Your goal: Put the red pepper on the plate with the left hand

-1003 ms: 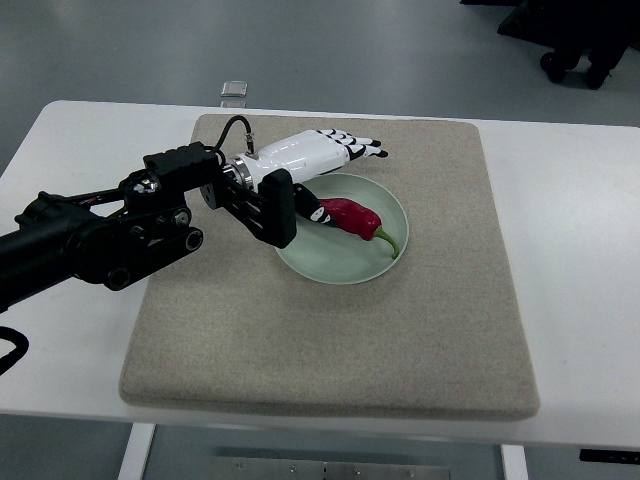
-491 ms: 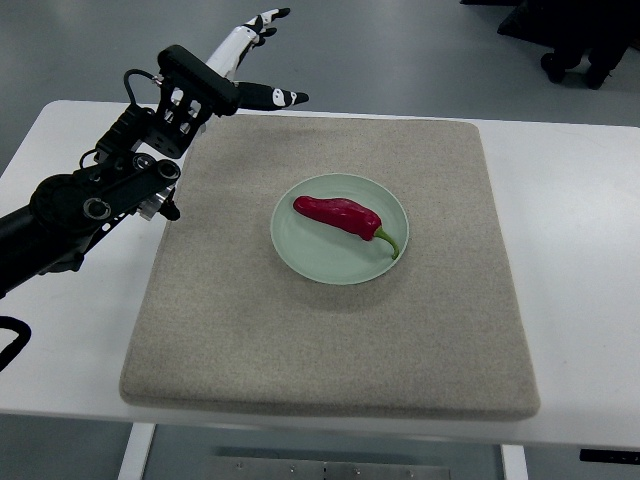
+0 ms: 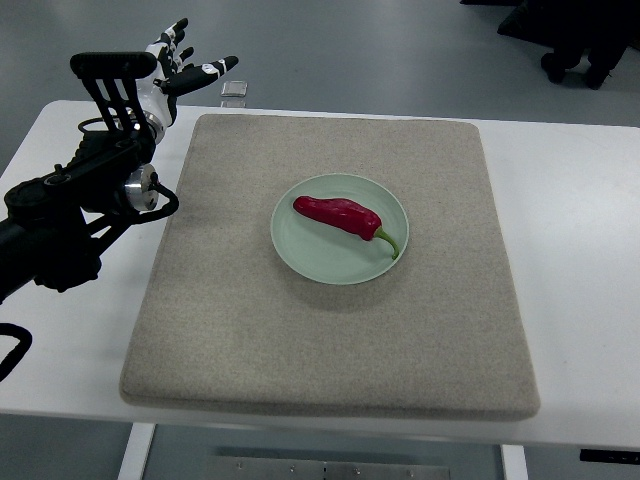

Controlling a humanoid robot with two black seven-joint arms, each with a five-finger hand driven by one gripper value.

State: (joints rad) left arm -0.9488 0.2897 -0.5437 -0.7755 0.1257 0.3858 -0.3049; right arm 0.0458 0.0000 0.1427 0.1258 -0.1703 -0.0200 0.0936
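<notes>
Spanning most of the white table point(image 3: 580, 250), your beige mat point(image 3: 330, 330) left wide bare margins around the pale green plate point(image 3: 310, 255) at its middle. Your red pepper point(image 3: 336, 214) lay on that plate, stem toward the right rim. Your left hand point(image 3: 178, 62) hung empty, fingers spread, beyond the table's far-left edge.

The red pepper point(image 3: 340, 215) lies on the pale green plate point(image 3: 310, 258) near the middle of the beige mat point(image 3: 330, 340), its green stem pointing toward four o'clock. The left hand point(image 3: 182, 62) hangs above the white table's point(image 3: 585, 300) far-left corner, at about ten o'clock from the plate and well apart from it — fingers spread, holding nothing.
</notes>
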